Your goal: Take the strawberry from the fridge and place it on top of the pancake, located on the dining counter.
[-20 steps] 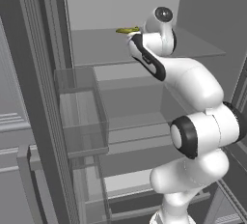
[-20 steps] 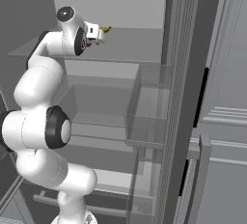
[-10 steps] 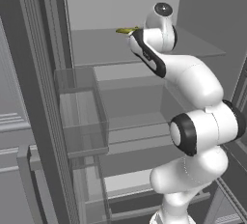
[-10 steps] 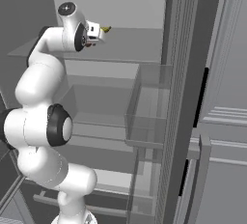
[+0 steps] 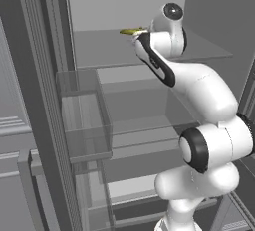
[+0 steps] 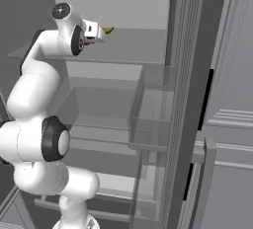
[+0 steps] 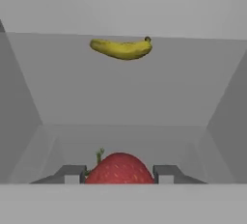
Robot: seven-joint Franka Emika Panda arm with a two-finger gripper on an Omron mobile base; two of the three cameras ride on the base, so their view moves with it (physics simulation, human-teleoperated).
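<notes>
The strawberry, red with a small green stem, sits low in the hand view between my two dark fingertips, which press against its sides. My gripper is shut on it. It is deep inside the open fridge, just over the top glass shelf. In the right base view the gripper points toward the fridge's back wall. The pancake and the dining counter are out of view.
A small yellow banana lies farther back on the same shelf, also seen as banana and banana. Clear door bins jut out on both sides of the arm. Lower shelves lie beneath.
The fingers have closed from wide open onto the strawberry. The hand has risen very slightly at the top shelf; the banana has stayed put.
</notes>
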